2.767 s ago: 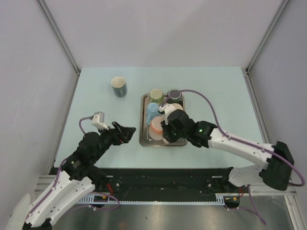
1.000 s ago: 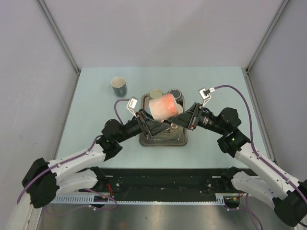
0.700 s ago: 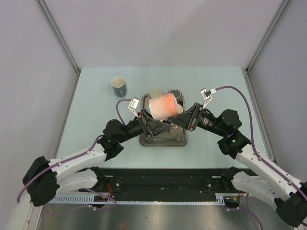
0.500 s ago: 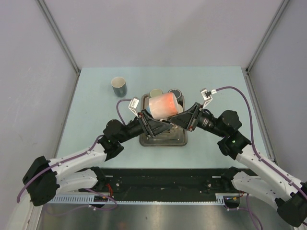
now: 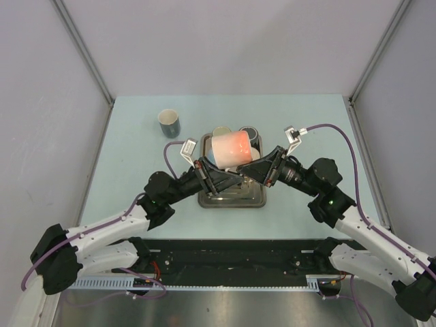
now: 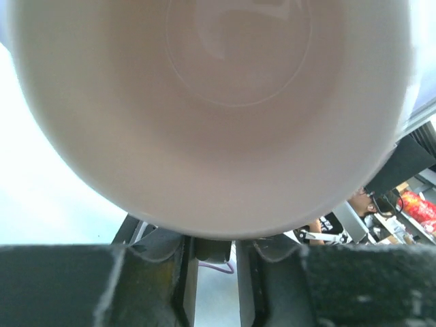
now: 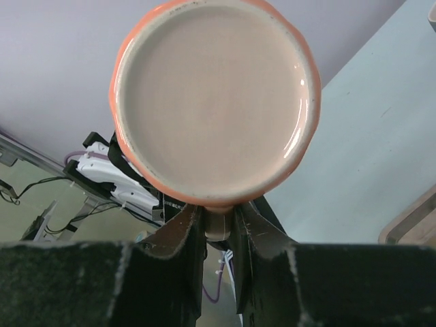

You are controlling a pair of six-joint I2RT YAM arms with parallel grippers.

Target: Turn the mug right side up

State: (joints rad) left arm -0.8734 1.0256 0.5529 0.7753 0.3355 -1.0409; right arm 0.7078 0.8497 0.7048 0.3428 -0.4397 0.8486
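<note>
Mug is held up over the tray, tipped on its side, clamped at the base end by the right gripper. Left gripper is set at the rim, fingers nearly together, but whether anything's actually gripped can't be told.

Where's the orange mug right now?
In the top view, the orange mug is mid-air over the metal tray at table centre, between the left hand and right hand.

My two arms wear white shells between black joints. A purple cable loops along each, and a small grey camera block sits at each wrist
</note>
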